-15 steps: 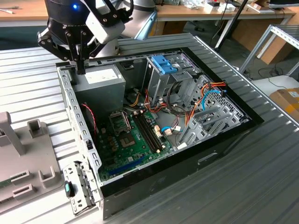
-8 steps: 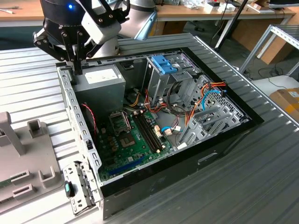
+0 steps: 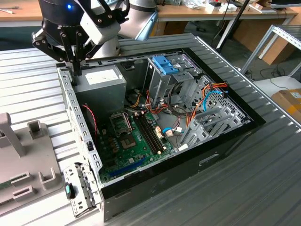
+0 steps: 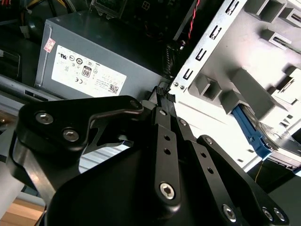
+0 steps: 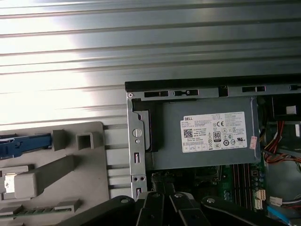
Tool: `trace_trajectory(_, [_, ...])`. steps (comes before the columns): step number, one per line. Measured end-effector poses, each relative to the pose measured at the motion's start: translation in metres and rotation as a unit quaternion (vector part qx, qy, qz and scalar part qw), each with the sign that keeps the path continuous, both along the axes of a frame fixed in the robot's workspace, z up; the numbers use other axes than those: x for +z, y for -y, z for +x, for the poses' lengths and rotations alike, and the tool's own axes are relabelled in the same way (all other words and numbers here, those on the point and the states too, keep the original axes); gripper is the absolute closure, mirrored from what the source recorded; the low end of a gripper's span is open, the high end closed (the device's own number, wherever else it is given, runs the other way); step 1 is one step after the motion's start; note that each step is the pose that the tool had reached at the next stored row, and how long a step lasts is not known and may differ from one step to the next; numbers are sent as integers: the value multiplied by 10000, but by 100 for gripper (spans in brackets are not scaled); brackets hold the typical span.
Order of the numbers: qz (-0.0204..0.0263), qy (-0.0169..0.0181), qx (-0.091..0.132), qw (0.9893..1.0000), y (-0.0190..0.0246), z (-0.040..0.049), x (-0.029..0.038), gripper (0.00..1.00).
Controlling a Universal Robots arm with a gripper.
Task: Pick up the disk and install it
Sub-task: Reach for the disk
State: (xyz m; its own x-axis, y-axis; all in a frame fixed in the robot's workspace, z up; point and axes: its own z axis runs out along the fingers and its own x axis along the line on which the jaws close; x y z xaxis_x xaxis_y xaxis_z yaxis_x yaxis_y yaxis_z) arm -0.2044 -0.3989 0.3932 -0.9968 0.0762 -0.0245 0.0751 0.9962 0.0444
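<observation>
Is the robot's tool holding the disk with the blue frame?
No, the tool hangs over the computer case's edge with nothing in it, while the disk lies on the grey tray beside the case.

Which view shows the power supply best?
First wrist view: the power supply lies square-on, its labelled face nearly whole. The second wrist view shows it obliquely, its near edge behind the end effector. The exterior view shows it small, beside the end effector.

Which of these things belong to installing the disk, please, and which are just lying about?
Job: disk in the grey holder; gripper; computer case.
Just there: power supply; circuit board; coloured cables; cardboard box.
</observation>
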Motion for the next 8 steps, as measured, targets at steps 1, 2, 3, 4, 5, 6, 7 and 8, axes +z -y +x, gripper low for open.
trace_trajectory(1, [0, 0, 0, 10000, 0, 0, 0, 89])
trace_trajectory(2, [0, 0, 0, 10000, 0, -2, 0, 89])
trace_trajectory(3, [0, 0, -1, 10000, 0, -8, 0, 89])
trace_trajectory(4, [0, 0, -1, 10000, 0, -12, 0, 89])
trace_trajectory(5, [0, 0, 0, 10000, 0, -19, 0, 89])
trace_trajectory(6, [0, 0, 0, 10000, 0, -28, 0, 89])
trace_trajectory(7, [0, 0, 0, 10000, 0, -35, 0, 89])
trace_trajectory(8, [0, 0, 0, 10000, 0, -45, 0, 89])
